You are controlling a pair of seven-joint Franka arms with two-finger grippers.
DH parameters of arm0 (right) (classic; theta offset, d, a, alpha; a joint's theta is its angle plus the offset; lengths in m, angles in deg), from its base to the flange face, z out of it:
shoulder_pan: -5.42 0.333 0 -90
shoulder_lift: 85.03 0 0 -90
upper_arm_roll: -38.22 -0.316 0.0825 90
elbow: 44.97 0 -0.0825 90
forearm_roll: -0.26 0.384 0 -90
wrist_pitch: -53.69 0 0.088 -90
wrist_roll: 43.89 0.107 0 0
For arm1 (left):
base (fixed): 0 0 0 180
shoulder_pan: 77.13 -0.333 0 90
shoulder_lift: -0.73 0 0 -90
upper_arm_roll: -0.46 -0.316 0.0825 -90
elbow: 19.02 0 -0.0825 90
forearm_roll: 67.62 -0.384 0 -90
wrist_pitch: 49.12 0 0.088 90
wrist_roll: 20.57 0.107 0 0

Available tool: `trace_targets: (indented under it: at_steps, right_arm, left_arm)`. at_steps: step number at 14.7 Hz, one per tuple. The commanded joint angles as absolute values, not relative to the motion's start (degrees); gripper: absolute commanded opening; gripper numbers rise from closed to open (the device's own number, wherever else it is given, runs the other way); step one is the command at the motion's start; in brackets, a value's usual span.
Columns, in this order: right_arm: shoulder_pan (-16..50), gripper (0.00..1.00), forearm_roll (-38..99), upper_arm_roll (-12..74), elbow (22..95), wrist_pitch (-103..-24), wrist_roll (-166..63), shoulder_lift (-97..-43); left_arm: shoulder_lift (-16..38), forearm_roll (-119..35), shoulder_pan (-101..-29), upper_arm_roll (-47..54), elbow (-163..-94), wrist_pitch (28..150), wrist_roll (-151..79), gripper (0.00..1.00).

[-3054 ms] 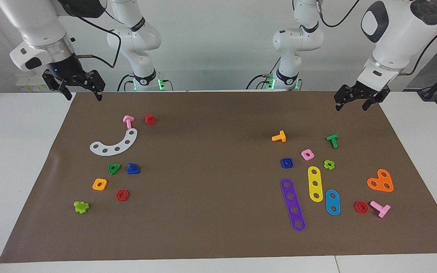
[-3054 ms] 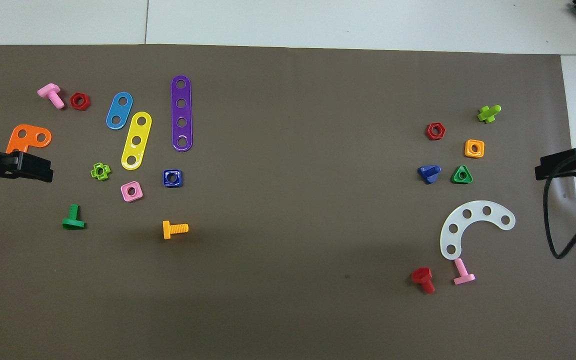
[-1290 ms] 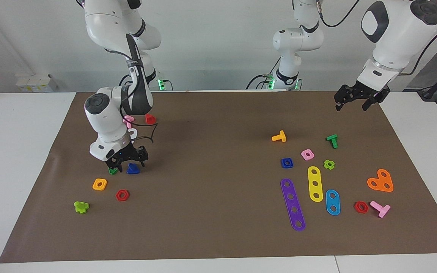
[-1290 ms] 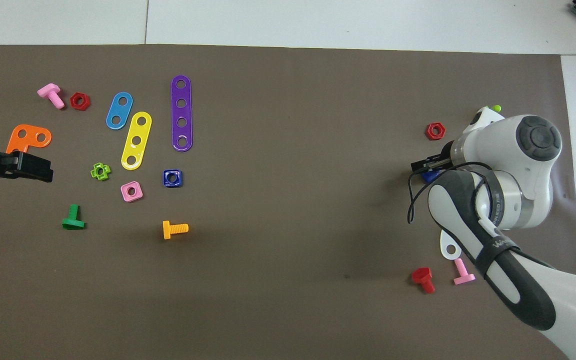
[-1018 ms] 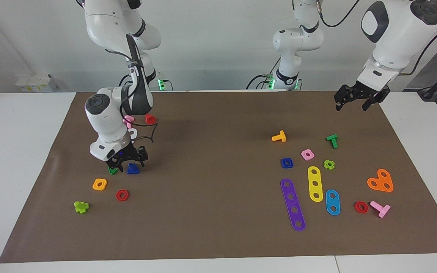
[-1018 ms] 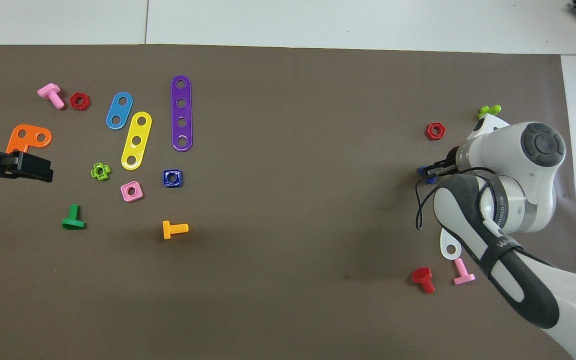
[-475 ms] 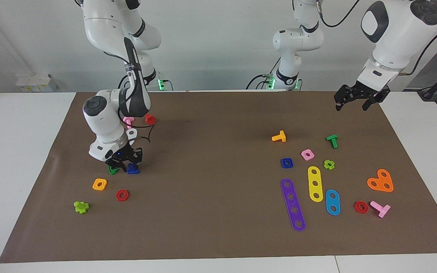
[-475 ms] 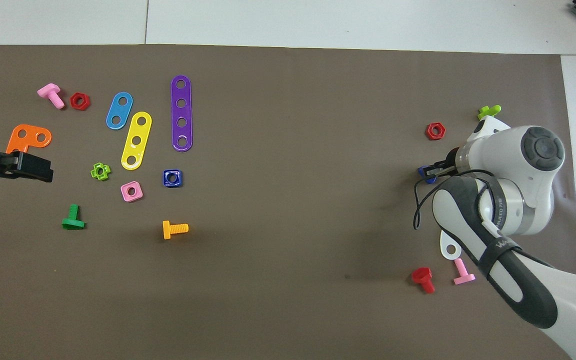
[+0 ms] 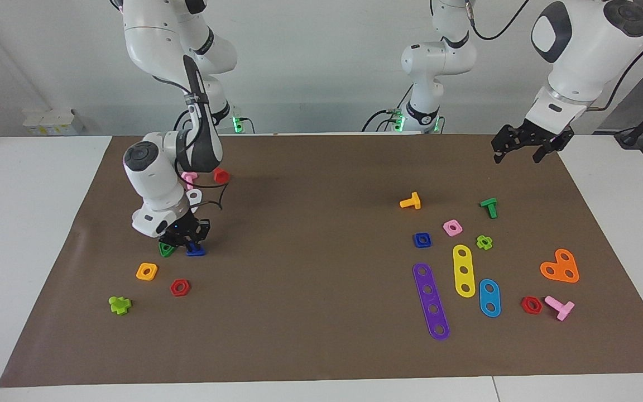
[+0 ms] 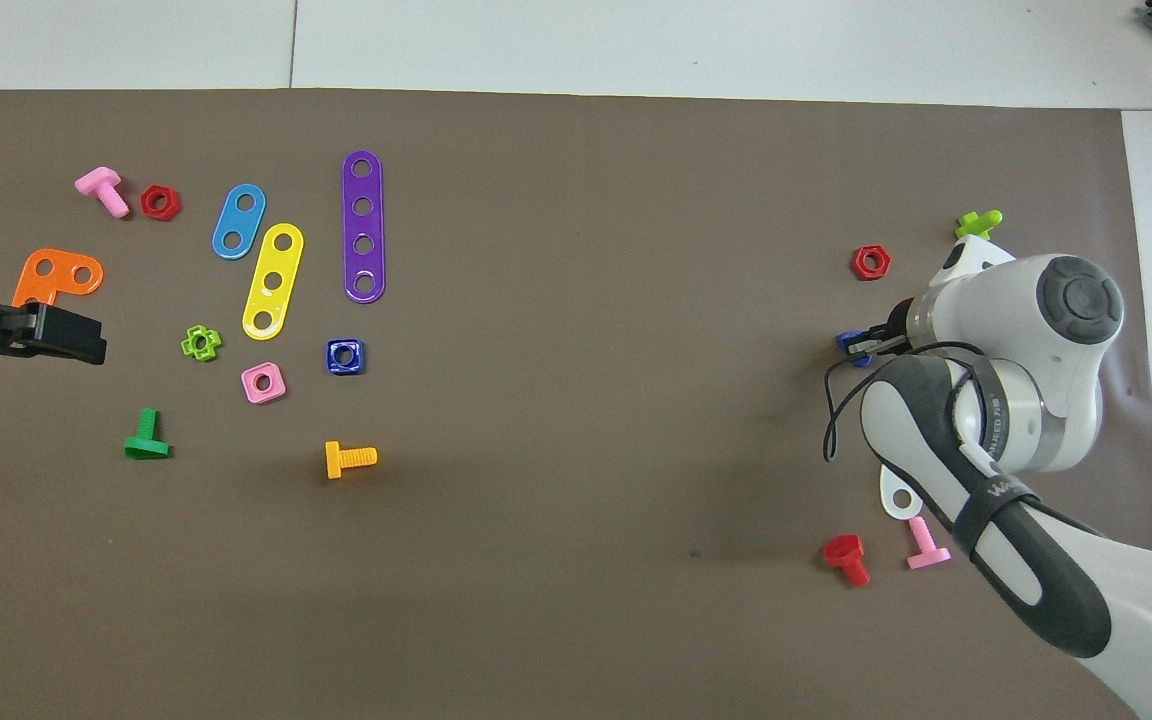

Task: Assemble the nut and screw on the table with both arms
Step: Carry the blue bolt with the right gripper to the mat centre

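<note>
The dark-blue screw point(image 9: 196, 252) lies on the brown mat point(image 9: 310, 184) at the right arm's end, beside a green triangular nut point(image 9: 164, 249). My right gripper point(image 9: 186, 243) is down on the screw with its fingers closed around the stem; only the screw's tip point(image 10: 848, 343) shows in the overhead view, under the right gripper point(image 10: 872, 341). The dark-blue square nut point(image 9: 422, 240) lies flat toward the left arm's end, and it shows in the overhead view point(image 10: 345, 356). My left gripper point(image 9: 517, 155) waits open and empty above the mat's edge at the left arm's end; it also shows in the overhead view point(image 10: 76, 340).
Around the screw lie an orange square nut point(image 9: 147, 271), a red hex nut point(image 9: 180, 287) and a lime cross screw point(image 9: 120, 305). By the blue nut lie a pink square nut point(image 9: 452, 227), an orange screw point(image 9: 411, 201) and a purple strip point(image 9: 431, 301).
The right arm swung in from its end of the table, came down over the blue screw and closed its fingers around it. The left arm has not moved.
</note>
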State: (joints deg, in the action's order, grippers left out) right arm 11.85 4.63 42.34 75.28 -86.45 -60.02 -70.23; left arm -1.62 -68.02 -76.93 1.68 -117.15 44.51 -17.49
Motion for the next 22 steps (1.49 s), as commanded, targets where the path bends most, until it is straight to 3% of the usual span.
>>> trace_targets:
  at_steps: [1, 5, 10, 13, 16, 22]
  right_arm:
    - [11.6, 0.0, 6.2, 42.0, 74.1, -84.5, -61.2, -71.0]
    - [13.6, 0.0, 6.4, 41.9, 66.9, -76.7, -50.6, -73.2]
    - [22.5, 0.0, 4.6, 41.9, 56.7, -69.8, -30.3, -72.4]
    - [30.8, 0.0, 1.6, 41.9, 53.8, -70.1, -16.9, -71.0]
    - [37.7, 0.0, 0.1, 41.9, 50.2, -71.2, -7.9, -66.1]
    - [45.8, 0.0, -3.5, 41.9, 48.0, -78.6, 4.2, -58.2]
  left_arm:
    - [-2.0, -68.9, -77.2, 1.9, -117.8, 45.4, -18.1, 1.0]
    - [-2.0, -68.9, -77.2, 1.9, -117.8, 45.4, -18.1, 1.0]
    - [-2.0, -68.9, -77.2, 1.9, -117.8, 45.4, -18.1, 1.0]
    - [-2.0, -68.9, -77.3, 1.9, -117.8, 45.4, -18.1, 1.0]
    - [-2.0, -68.9, -77.2, 1.9, -117.8, 45.4, -18.1, 1.0]
    - [-2.0, -68.9, -77.2, 1.9, -117.8, 45.4, -18.1, 1.0]
